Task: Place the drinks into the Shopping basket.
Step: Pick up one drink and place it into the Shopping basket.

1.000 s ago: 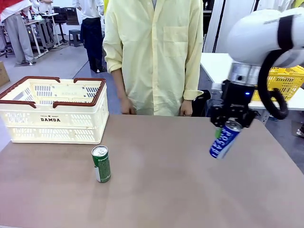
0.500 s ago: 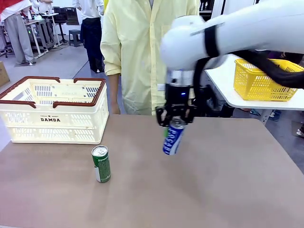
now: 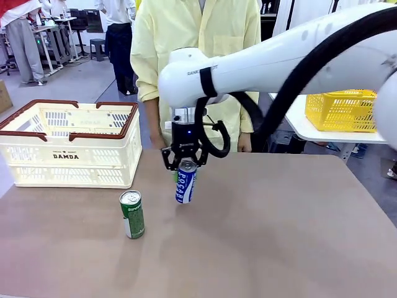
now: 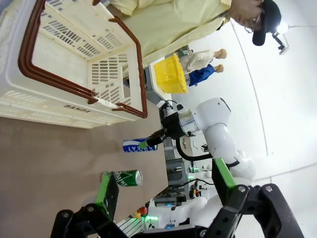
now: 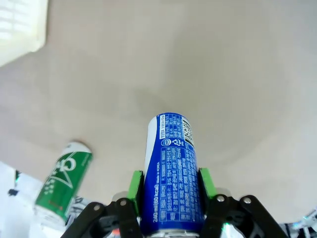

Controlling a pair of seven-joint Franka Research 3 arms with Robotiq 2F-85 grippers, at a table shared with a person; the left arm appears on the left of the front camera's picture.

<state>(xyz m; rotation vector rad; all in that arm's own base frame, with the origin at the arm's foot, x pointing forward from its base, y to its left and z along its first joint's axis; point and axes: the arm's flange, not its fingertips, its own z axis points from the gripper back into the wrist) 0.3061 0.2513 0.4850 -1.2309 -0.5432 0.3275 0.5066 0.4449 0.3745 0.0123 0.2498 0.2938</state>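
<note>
Two slim metal cans. Blue cylindrical can with white lettering [image 3: 185,186] hangs near-upright mid-table, right gripper [image 3: 184,166] clamped on its silver top, right of cream slotted plastic basket with red-brown rim [image 3: 37,162]. Green can with white markings [image 3: 132,216] stands on smooth brown tabletop [image 3: 285,236], nearer, left. Left gripper [image 4: 163,171] fingers apart, empty.

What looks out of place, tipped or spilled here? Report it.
Nothing stands out. The green can stands upright on the table, the blue can hangs nearly upright from the right end effector, gripped by its top, and the DAMDA shopping basket sits level. No spill or dent shows.
</note>
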